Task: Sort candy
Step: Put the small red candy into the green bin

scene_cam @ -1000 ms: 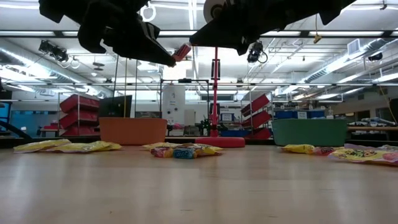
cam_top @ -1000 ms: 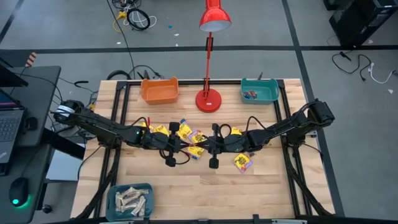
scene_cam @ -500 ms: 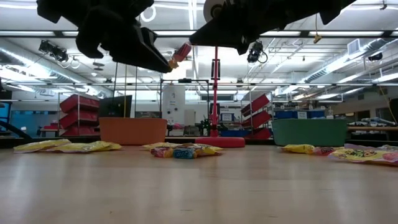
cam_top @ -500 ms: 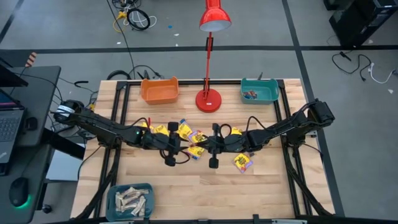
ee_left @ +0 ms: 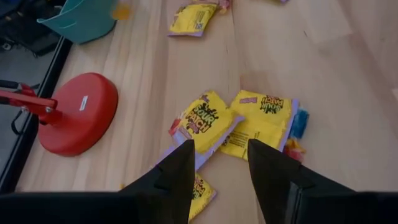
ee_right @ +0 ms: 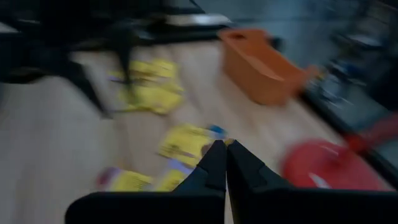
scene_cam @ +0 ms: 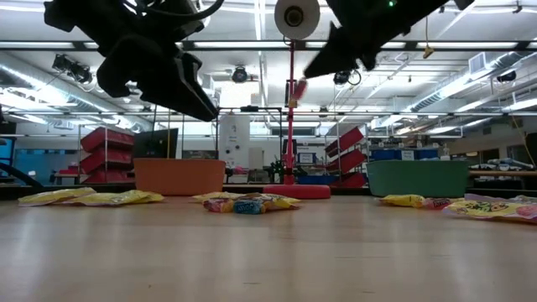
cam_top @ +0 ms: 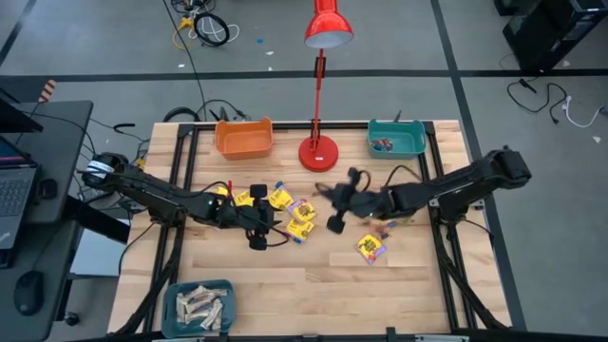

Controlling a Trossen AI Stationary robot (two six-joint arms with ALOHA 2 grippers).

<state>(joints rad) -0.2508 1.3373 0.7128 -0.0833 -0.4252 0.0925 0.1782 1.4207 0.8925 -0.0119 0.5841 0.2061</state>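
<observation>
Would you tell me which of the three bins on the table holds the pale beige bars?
The blue bin at the table's front-left corner; the orange bin and teal bin stand along the back edge.

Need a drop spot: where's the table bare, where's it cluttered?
Bare: the front strip between the blue bin and the lone yellow packet, plus the front right corner. Crowded: the mid-table candy in front of the lamp base.
</observation>
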